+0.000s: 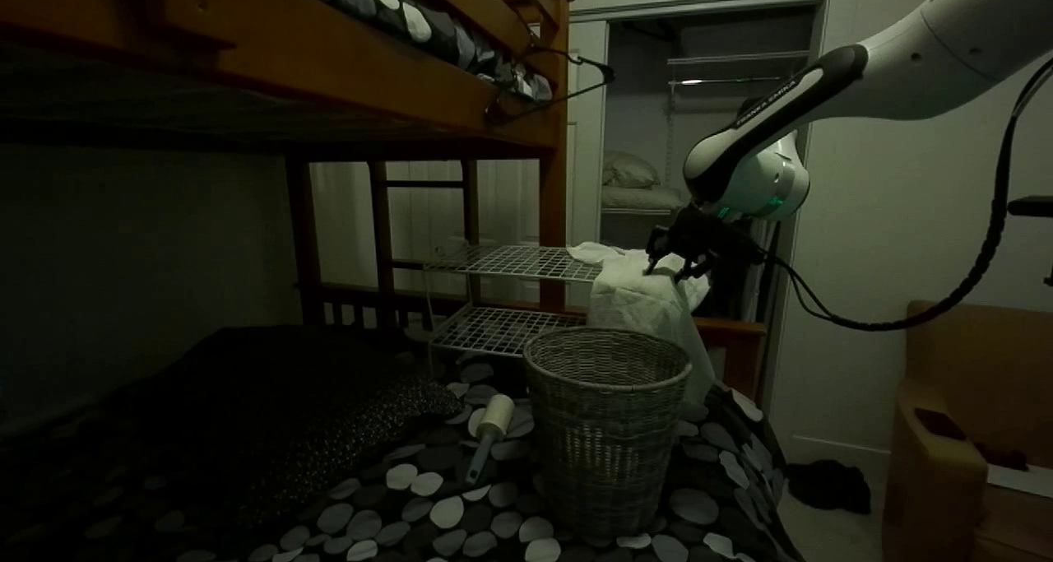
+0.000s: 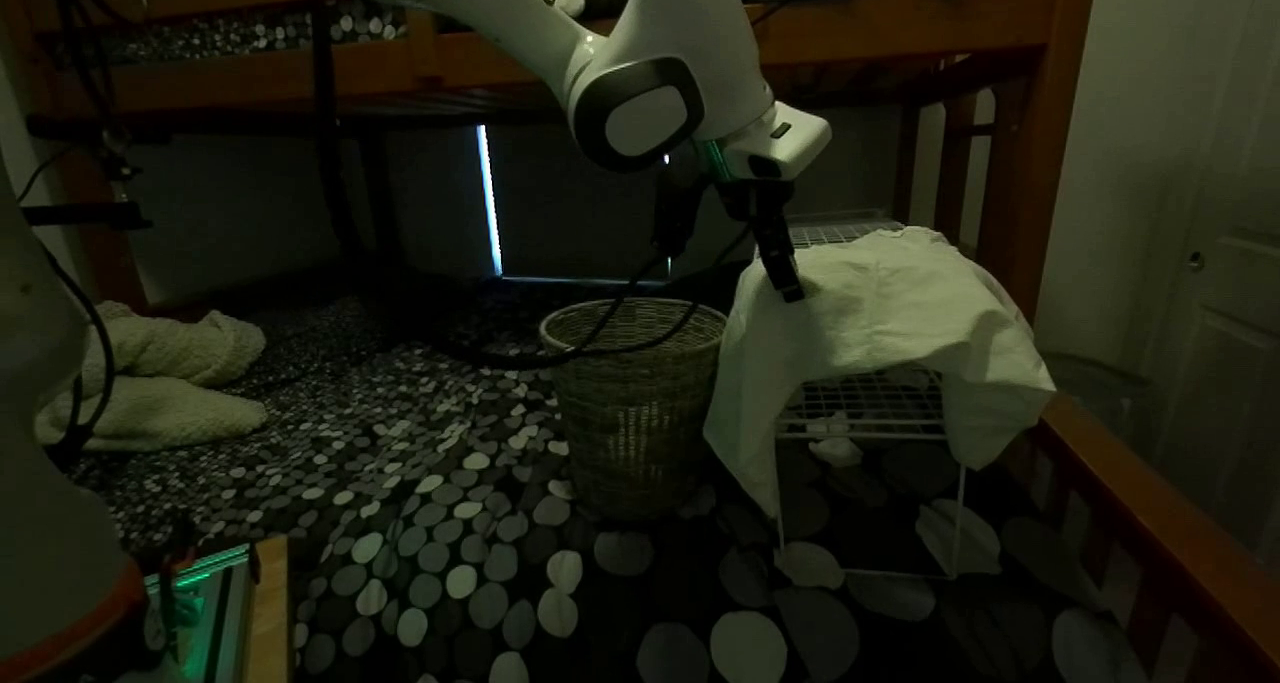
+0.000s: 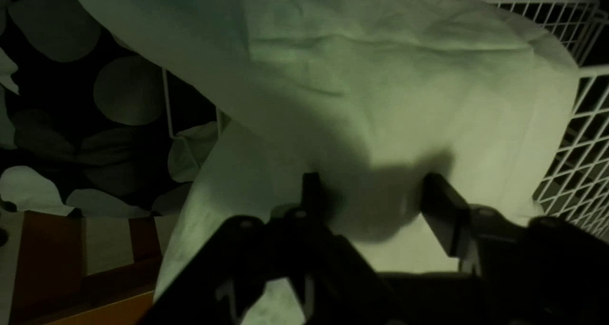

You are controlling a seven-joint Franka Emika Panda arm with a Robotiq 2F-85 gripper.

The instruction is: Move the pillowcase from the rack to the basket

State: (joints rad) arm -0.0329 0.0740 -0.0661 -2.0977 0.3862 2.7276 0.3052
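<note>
A white pillowcase is draped over one end of a white wire rack. The pillowcase [image 1: 633, 299] [image 2: 890, 293] and the rack [image 1: 526, 262] [image 2: 870, 403] show in both exterior views. In the wrist view, the pillowcase [image 3: 380, 101] fills the middle and the rack [image 3: 583, 144] shows at the right. A tall wicker basket [image 1: 605, 455] [image 2: 640, 423] stands beside the rack. My gripper [image 1: 665, 272] [image 2: 793, 291] points down at the pillowcase near its basket-side edge. In the wrist view, the gripper [image 3: 371, 187] has its fingers apart with cloth below them. I cannot tell whether the tips touch it.
A lint roller [image 1: 496, 418] lies on the dotted bedspread near the basket. The upper bunk's wooden frame [image 1: 395, 76] overhangs the bed. A wooden rail [image 2: 1150, 503] runs beyond the rack. A cream blanket [image 2: 170, 373] lies on the bed. A hanger [image 1: 576, 93] hangs off the bunk.
</note>
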